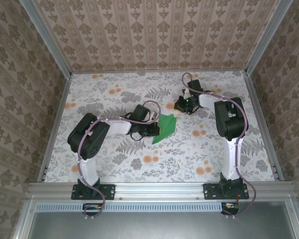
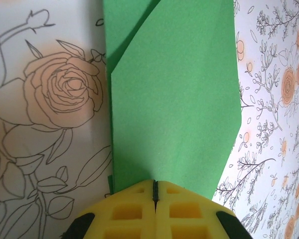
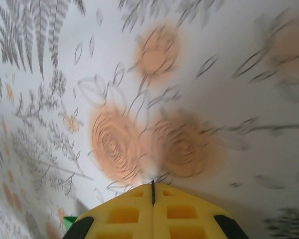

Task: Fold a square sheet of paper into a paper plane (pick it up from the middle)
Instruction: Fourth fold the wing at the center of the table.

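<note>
Paper, touching the shut left jaws, has corner folds but no dart yet. Right jaws shut, empty, just beside it

Both arms had black bases bolted to the metal rail, with white links, black joints, and purplish cables looping along the left arm and right arm. The left end effector and right end effector were yellow with square recesses. A green light seemingly glowed far from the rail.
</note>
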You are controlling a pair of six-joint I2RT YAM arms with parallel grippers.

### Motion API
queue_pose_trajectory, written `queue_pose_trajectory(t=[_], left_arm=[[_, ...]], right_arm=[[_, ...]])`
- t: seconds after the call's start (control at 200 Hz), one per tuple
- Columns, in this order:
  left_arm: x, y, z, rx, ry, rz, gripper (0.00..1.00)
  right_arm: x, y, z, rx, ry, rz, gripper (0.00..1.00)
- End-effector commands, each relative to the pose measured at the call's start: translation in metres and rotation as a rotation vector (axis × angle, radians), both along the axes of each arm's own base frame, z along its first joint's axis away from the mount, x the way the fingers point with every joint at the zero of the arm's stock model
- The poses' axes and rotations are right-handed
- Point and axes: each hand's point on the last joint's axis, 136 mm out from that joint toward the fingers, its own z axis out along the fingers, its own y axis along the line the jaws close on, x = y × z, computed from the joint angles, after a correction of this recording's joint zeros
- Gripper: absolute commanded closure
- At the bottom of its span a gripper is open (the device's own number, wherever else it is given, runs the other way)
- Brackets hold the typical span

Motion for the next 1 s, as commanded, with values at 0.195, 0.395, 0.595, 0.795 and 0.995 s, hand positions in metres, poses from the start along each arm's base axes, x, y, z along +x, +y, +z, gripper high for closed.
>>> queue_pose_trajectory(t=[0.195, 0.395, 0.595, 0.795, 0.995], left_arm=[[-0.026, 0.031, -0.041, 0.164, 0.131, 0.012, 1.0], [-0.024, 0.03, -0.04, 0.164, 0.125, 0.016, 1.0], [-0.026, 0.033, -0.042, 0.174, 0.133, 0.02, 1.0], [-0.03, 0.035, -0.044, 0.18, 0.145, 0.013, 1.0], [-0.031, 0.036, -0.046, 0.174, 0.15, 0.008, 1.0]], right_arm=[[-0.035, 0.018, 0.052, 0.092, -0.078, 0.008, 1.0], [-0.085, 0.069, 0.029, 0.116, 0.003, 0.14, 1.0], [-0.092, 0.077, -0.003, 0.077, 0.062, 0.173, 1.0], [-0.071, 0.041, -0.023, 0.005, 0.05, 0.115, 1.0], [-0.033, 0.004, -0.023, -0.027, 0.007, 0.001, 1.0]])
